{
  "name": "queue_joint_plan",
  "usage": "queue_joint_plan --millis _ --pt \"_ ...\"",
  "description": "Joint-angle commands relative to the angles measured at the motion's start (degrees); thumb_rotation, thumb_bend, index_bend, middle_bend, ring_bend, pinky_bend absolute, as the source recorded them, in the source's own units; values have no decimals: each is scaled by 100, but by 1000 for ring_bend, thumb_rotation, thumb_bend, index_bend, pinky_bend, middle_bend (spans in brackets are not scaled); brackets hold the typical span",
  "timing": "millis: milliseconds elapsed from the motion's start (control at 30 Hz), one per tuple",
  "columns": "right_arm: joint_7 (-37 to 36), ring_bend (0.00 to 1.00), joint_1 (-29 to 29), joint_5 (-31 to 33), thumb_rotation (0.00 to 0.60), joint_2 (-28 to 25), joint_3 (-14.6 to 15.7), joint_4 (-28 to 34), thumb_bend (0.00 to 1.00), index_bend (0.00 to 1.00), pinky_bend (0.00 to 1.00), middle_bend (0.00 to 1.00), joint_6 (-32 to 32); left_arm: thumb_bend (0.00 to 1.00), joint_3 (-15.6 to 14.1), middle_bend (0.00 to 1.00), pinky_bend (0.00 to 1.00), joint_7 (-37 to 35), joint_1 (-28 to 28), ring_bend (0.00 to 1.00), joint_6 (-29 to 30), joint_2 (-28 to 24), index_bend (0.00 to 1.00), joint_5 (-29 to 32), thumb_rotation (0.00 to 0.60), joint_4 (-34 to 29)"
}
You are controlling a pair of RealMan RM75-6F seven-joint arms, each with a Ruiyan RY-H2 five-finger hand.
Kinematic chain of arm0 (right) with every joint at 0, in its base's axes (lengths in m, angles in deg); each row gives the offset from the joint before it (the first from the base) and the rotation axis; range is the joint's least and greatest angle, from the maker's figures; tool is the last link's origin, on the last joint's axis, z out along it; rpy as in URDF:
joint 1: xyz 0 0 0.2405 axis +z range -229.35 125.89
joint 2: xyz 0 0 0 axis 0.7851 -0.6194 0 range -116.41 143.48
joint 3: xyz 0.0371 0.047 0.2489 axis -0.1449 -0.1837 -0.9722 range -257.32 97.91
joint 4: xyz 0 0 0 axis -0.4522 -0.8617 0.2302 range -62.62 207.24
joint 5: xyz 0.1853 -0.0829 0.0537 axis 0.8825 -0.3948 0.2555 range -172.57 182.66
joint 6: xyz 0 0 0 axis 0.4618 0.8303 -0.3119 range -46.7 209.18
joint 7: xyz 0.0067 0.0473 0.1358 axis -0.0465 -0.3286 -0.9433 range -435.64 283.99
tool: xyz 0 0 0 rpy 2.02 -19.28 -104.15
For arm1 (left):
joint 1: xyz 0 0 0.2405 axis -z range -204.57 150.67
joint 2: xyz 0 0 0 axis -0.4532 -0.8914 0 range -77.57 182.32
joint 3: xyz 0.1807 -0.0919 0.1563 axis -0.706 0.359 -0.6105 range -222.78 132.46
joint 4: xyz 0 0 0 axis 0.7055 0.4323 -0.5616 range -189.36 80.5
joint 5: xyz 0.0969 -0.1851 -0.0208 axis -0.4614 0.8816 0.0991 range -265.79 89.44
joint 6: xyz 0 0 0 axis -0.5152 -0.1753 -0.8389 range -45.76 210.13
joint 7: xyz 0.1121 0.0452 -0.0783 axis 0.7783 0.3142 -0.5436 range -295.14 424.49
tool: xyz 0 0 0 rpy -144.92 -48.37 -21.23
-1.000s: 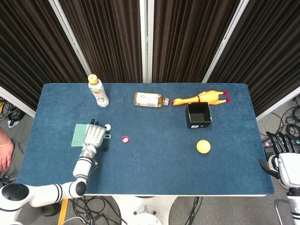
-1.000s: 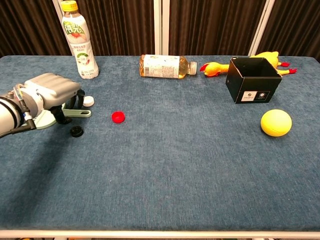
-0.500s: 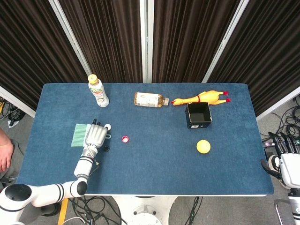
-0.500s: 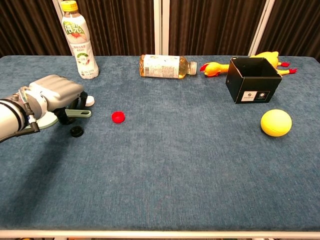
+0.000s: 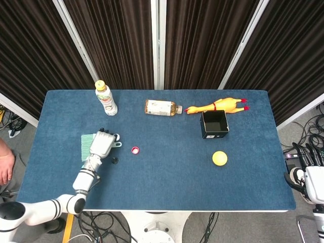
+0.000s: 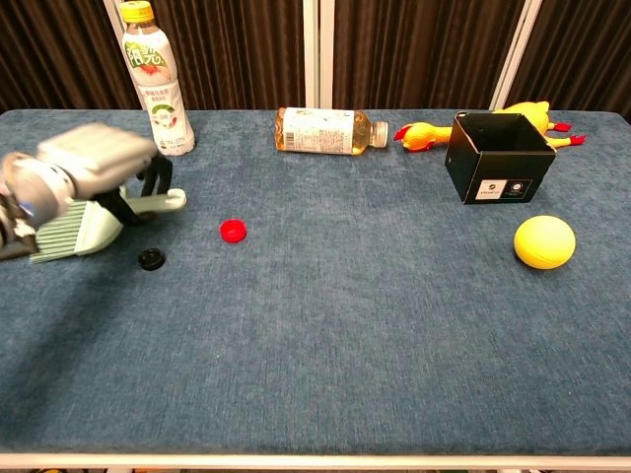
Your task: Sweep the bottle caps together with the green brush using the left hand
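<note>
Green brush (image 6: pixel 79 225) now raised, in left robot hand (image 6: pixel 94 156)

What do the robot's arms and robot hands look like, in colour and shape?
The left robot hand is light grey metal with dark fingertips. Its arm is white and rounded, with black bands at the joints. The right robot hand shows only dark fingers above a white body.

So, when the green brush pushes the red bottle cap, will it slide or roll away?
The red cap lies flat on the blue fabric table, so it will probably slide, not roll. It looks small and light, so a fast stroke might flick it aside. The cloth surface may drag on it slightly. The left hand holds the green brush.
</note>
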Motion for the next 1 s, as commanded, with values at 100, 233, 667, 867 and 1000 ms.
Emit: queue_joint_plan --millis 100,233,667,867,1000 --pt "39 0 -3 -28 600 -1 5 45 199 10 0 133 13 420 -26 571 293 -2474 -188 354 135 -941 524 -1438 600 -175" --pt "69 0 -12 -62 600 -2 2 80 203 10 0 132 56 451 -82 571 325 -3907 -37 355 8 -1176 523 -2102 600 180" --pt "92 0 -101 -35 600 -55 27 167 173 10 0 133 115 476 -346 565 363 -6487 708 355 -595 -721 524 -3108 600 1757" --pt "79 0 -148 0 600 -82 43 192 173 10 0 132 122 482 -444 565 363 -6898 992 355 -785 -421 525 -3290 600 2221" --pt "96 0 -167 -20 600 -108 45 225 172 10 0 132 150 489 -517 565 363 -7227 1162 355 -919 -276 525 -3376 600 2430"
